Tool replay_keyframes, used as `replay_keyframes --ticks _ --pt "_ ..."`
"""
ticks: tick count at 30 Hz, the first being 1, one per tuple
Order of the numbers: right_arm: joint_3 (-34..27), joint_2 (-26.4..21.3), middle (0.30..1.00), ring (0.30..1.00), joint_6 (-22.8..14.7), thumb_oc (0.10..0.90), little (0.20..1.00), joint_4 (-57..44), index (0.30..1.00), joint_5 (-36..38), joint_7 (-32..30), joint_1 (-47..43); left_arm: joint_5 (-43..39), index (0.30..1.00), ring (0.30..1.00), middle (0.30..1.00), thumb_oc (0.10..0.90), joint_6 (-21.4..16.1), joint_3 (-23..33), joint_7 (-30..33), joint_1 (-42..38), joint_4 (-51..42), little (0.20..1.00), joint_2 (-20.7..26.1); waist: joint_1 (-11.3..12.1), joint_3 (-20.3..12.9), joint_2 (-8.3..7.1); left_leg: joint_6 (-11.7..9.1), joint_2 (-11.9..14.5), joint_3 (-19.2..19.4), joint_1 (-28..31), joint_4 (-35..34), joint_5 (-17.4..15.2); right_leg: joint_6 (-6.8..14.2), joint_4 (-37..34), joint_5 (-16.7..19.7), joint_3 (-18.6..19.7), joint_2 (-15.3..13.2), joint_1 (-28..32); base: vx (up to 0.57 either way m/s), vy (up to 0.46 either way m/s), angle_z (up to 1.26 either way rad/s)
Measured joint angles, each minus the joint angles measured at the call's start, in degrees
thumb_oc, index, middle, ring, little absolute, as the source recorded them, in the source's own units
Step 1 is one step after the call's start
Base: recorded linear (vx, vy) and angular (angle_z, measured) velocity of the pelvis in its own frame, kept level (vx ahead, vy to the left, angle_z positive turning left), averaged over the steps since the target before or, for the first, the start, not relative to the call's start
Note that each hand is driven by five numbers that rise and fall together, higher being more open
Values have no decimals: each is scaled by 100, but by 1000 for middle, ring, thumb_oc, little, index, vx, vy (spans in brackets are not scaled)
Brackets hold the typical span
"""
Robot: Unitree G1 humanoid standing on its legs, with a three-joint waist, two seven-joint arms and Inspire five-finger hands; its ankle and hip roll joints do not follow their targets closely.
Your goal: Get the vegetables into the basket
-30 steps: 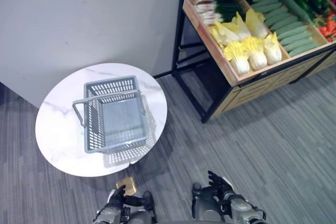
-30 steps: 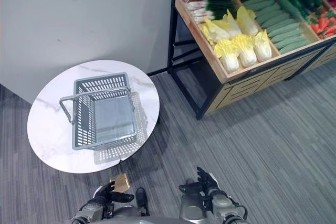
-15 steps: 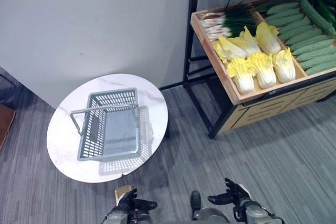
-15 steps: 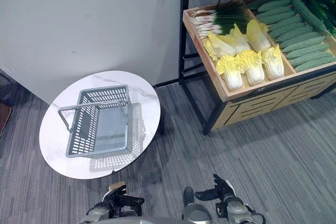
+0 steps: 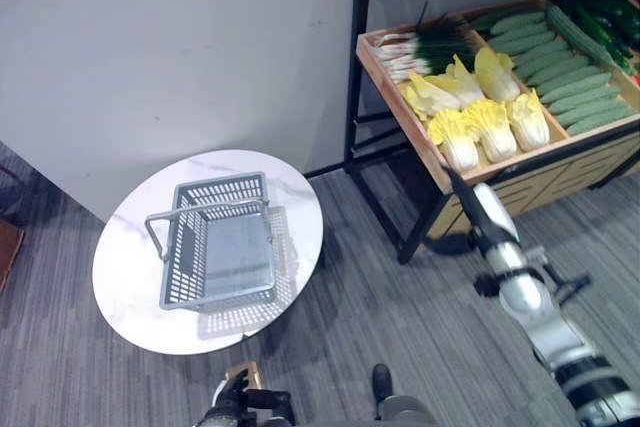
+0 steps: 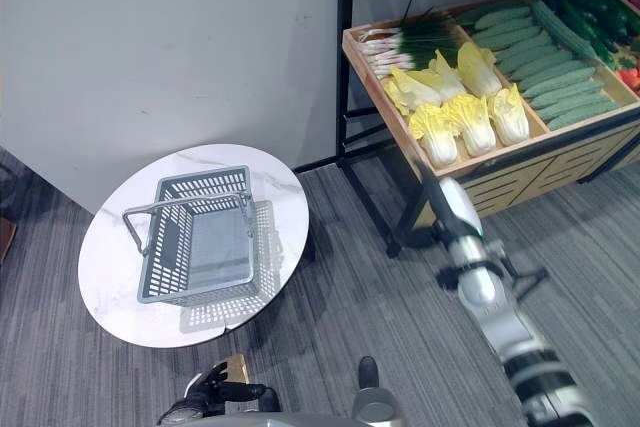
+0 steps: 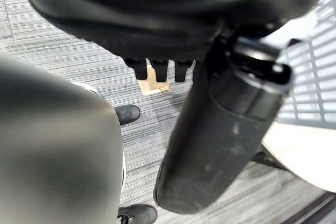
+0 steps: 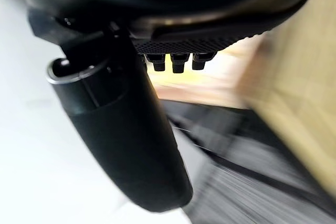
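Left eye view: empty basket (image 5: 218, 242) on the round counter (image 5: 130, 277).
Right robot hand (image 5: 468, 209) reaches toward the cabbages (image 5: 490, 127), fingers relaxed; left robot hand (image 5: 238, 405) hangs low, unclenched.

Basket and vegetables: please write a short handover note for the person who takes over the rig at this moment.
Left hand: low by the body, fingers relaxed, holding nothing.
Right hand: arm stretched towards the shelf, fingers straight, at the front edge of the crate near the cabbages, nothing held.
Basket: upright on the round table, handle up, nothing inside.
Done: nothing is in the basket yet.
Left: pick the vegetables, probably the cabbages first, and bring them to the basket. Cucumbers and spring onions lie further back.
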Motion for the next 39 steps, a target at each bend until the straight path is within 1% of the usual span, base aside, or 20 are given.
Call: replay_keyframes --ticks 2,3,4,6,7,11,12,13,14,15,17,20,21,22,23,25,26,33,37,39 --pt "239 22 1000 1000 -101 900 1000 -37 1000 -108 111 -267 -1 1000 1000 1000 900 20 -2 5 -23 -7 1000 9 102 -20 -38 12 2 -24 -4 4 9 21 -4 14 -22 1 8 7 26 10" --pt "405 41 1000 1000 -67 900 1000 -114 1000 -109 182 -393 -1 1000 1000 1000 900 24 -4 -6 -33 -18 1000 8 183 -23 -44 15 -2 -50 -9 -1 12 22 -4 14 -73 -8 32 9 15 11" --pt "942 53 1000 1000 -32 900 1000 -141 1000 -117 345 -800 9 1000 1000 1000 900 35 -15 4 -52 -15 1000 7 212 -22 -47 15 -3 -70 -11 5 12 30 -2 12 -101 -2 39 2 14 12" --pt "1378 213 1000 1000 -71 900 1000 -154 1000 -124 523 -1140 11 1000 1000 1000 900 41 -34 2 -79 -14 1000 6 287 -22 -46 -9 -1 -124 -19 29 52 34 -2 4 -143 9 65 0 12 16" --pt "1577 443 1000 1000 -112 900 1000 -155 1000 -122 634 -1312 7 1000 1000 1000 900 36 -42 3 -103 -45 1000 -14 415 -22 -46 -38 -1 -183 -34 29 74 25 -2 1 -212 7 83 2 9 21" --pt "2050 885 1000 1000 -80 900 1000 -34 1000 -69 845 -1817 3 1000 1000 1000 900 36 -95 2 -148 -164 1000 -29 681 -19 -47 -40 -6 -345 -76 32 80 -2 0 -21 -379 1 145 -12 2 25" --pt "2259 1082 1000 1000 -79 900 1000 204 1000 55 921 -2182 8 1000 1000 1000 900 28 -169 3 -193 -191 1000 -16 770 -17 -56 -42 -9 -384 -82 32 81 -6 0 -46 -433 -4 177 -20 -6 27" --pt "2294 1265 1000 1000 -69 900 1000 288 1000 130 925 -2319 -8 1000 1000 1000 900 24 -222 8 -196 -231 1000 -14 888 -14 -56 -42 -22 -421 -103 33 81 -1 1 -59 -474 -13 192 -27 -8 24" --pt "2408 1470 1000 1000 -57 900 1000 586 1000 236 919 -2610 -18 1000 1000 1000 900 12 -321 13 -196 -246 1000 5 892 -12 -58 -45 -28 -472 -120 36 83 9 1 -67 -521 -16 189 -14 1 21" --pt "2436 1710 1000 1000 -6 900 1000 961 1000 361 920 -2938 -6 1000 1000 1000 900 -2 -416 12 -236 -242 1000 24 929 -5 -59 -56 -22 -503 -155 37 94 21 1 -92 -570 -16 188 -36 -8 21" --pt "2436 1882 1000 1000 33 900 1000 1174 1000 534 895 -3152 -61 1000 1000 1000 900 -44 -458 11 -269 -263 1000 19 1065 4 -63 -64 -24 -570 -199 41 103 30 1 -112 -633 -16 183 -42 -9 21" --pt "2435 2155 1000 1000 76 900 1000 1609 1000 723 829 -3543 -132 1000 1000 1000 900 -65 -477 24 -319 -278 1000 33 1176 51 -85 -76 -28 -677 -310 57 113 24 2 -128 -743 -16 148 -51 3 18" --pt "2435 2300 1000 1000 117 900 1000 1836 1000 778 788 -3711 -147 1000 1000 1000 900 -73 -484 28 -351 -277 1000 55 1191 101 -95 -80 -25 -687 -324 62 116 18 2 -126 -752 -10 140 -46 -1 8" --pt "2436 2577 1000 1000 176 900 1000 2405 1000 854 652 -4044 -173 1000 1000 1000 900 -87 -573 32 -405 -256 1000 116 1215 151 -113 -85 -13 -730 -394 85 118 18 2 -128 -773 0 93 -35 0 6" --pt "2435 2647 1000 1000 240 900 1000 2598 1000 883 635 -4174 -177 1000 1000 1000 900 -91 -574 31 -420 -249 1000 125 1240 156 -122 -88 -10 -743 -447 95 120 20 2 -128 -787 1 56 -33 -3 10" --pt "2427 2632 1000 1000 318 900 1000 2694 1000 972 580 -4310 -222 1000 1000 1000 900 -108 -575 35 -488 -267 1000 148 1323 246 -147 -106 -7 -795 -508 101 133 3 2 -131 -856 2 31 -33 2 15" --pt "2428 2693 1000 1000 341 900 1000 2923 1000 993 569 -4465 -222 1000 1000 1000 900 -122 -642 42 -536 -260 1000 212 1371 307 -170 -110 -4 -827 -554 118 136 -2 2 -135 -885 7 10 -29 11 12" --pt "2425 2948 1000 1000 435 900 1000 3630 1000 1160 359 -4913 -232 1000 1000 1000 900 -174 -1027 133 -640 -246 1000 465 1475 504 -235 -114 -8 -963 -758 150 138 -17 3 -146 -977 10 -120 -24 28 7" --pt "2396 2910 1000 1000 446 900 1000 4001 1000 1176 208 -5050 -452 1000 1000 1000 900 -187 -1063 139 -669 -251 1000 498 1602 570 -270 -126 -27 -990 -913 159 147 -17 3 -145 -1030 -8 -241 -7 31 7" --pt "2393 2886 1000 1000 459 900 1000 4052 1000 1174 171 -5070 -457 1000 1000 1000 900 -210 -1070 140 -691 -251 1000 516 1625 630 -290 -126 -28 -1003 -919 158 147 -17 2 -146 -1039 -8 -241 4 40 3"
